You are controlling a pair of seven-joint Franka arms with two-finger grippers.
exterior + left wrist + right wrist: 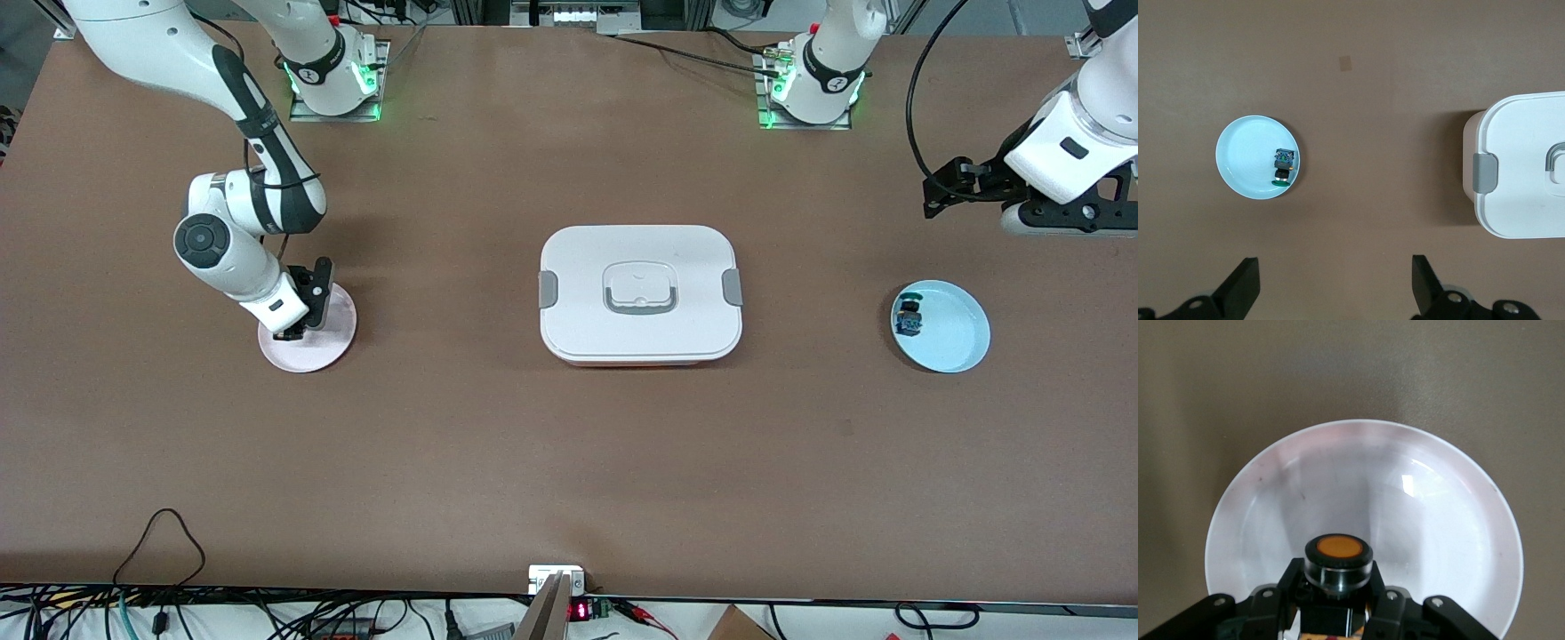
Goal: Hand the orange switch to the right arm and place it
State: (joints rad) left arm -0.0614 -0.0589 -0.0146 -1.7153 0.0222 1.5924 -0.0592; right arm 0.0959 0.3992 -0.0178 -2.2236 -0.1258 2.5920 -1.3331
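A brown counter (498,444) carries a lidded white box (640,293). Toward the right arm's end, the right tool (293,331) grips the orange switch (1338,555) over a pink plate (331,342). The left tool (1335,283) waits, jaws apart, above a blue plate (956,333) holding a blue-green switch (909,317).

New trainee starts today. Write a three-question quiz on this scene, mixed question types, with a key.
1. True or false: the right tool is shut on the orange switch over the pink plate.
2. Multiple choice: what lies in the blue plate?
A. a second small switch
B. a coin
C. nothing
3. Fill in: the white lidded box sits on the table between the two ______.

Key:
1. True.
2. A.
3. plates. The left tool hangs open above the table at the left arm's end, holding nothing.
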